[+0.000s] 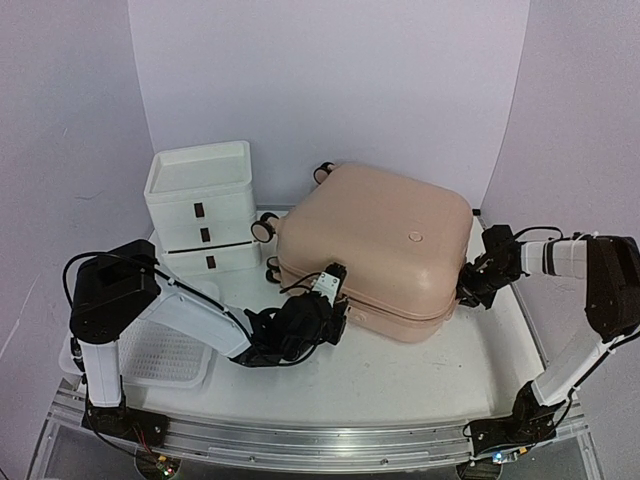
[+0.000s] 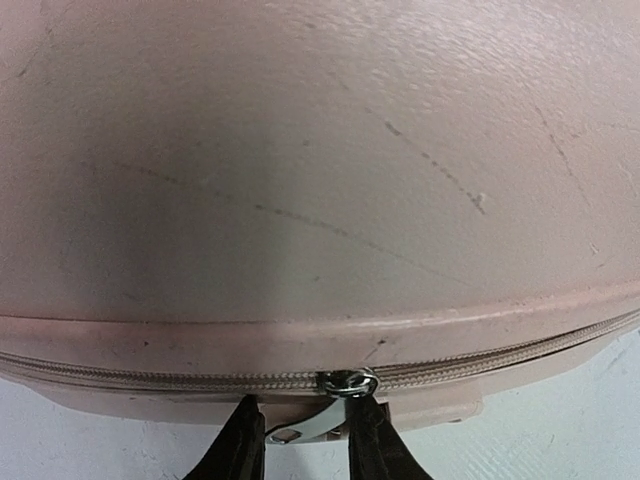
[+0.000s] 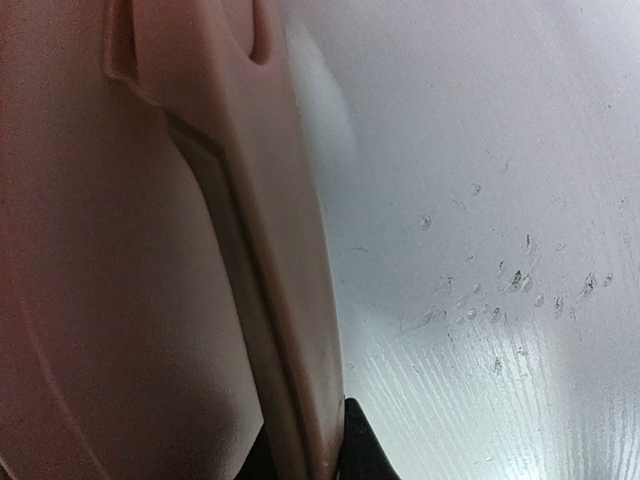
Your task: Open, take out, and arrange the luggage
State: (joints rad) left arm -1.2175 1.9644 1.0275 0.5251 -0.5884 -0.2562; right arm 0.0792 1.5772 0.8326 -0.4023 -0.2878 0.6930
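Luggage [image 1: 375, 245] lay zipped shut; my left gripper [image 2: 305, 408] pinched its front zipper pull [image 2: 308, 427], my right gripper [image 3: 305, 432] clamped its side rim [image 3: 290, 300].

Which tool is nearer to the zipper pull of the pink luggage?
The left tool: the zipper pull sits in its grip. The right tool is far from it, clamped on the right-hand edge of the luggage.

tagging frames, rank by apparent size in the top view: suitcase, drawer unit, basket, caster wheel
1. luggage
2. drawer unit and basket, about alike; the left arm hides part of the basket
3. caster wheel
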